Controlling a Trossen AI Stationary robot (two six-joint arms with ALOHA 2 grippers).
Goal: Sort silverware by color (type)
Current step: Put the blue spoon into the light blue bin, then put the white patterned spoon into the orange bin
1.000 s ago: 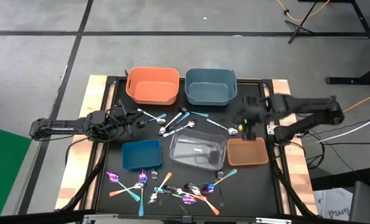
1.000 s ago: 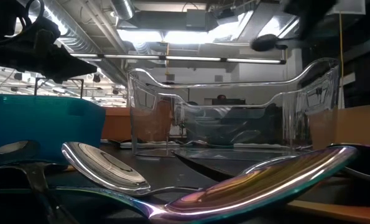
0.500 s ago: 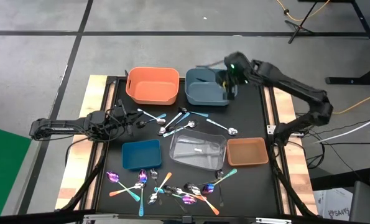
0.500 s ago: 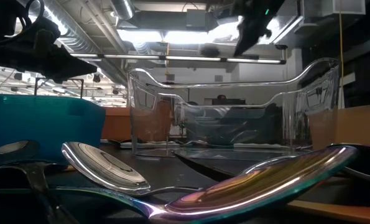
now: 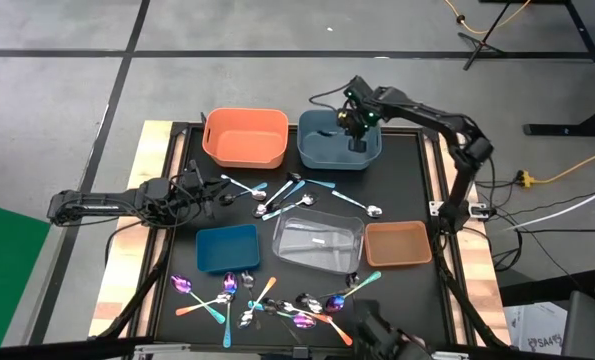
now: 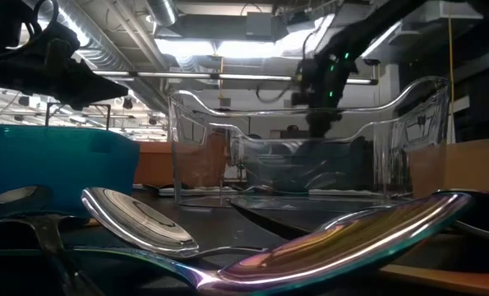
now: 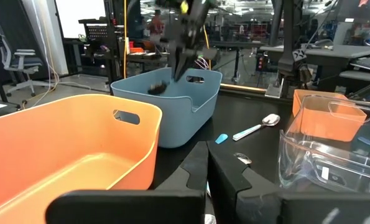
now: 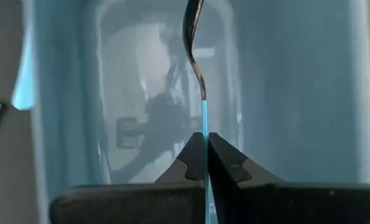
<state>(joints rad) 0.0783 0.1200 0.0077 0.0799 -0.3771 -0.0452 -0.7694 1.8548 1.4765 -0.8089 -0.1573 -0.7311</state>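
We pinch a teal-handled spoon [image 8: 199, 56] in the right gripper [image 8: 204, 163] | over the grey-blue bin [image 5: 322, 150], probably to drop it | left gripper [image 7: 207, 177] closed, empty, waiting.

I've got one teal-handled spoon [image 8: 200, 74] pinched by its handle, hanging bowl-down over the grey-blue bin [image 5: 339, 140] at the table's [image 5: 417, 190] far edge. Mid-table there's a loose bunch of silver spoons [image 5: 277, 200], a few with teal handles, plus one silver spoon [image 5: 362, 207] off toward the right side. Nothing lies inside the clear bin [image 5: 319, 242]. Along the near edge sits the messy pile [image 5: 267, 300]: iridescent purple-teal spoons, silver ones, and orange and teal handles all crossing each other.
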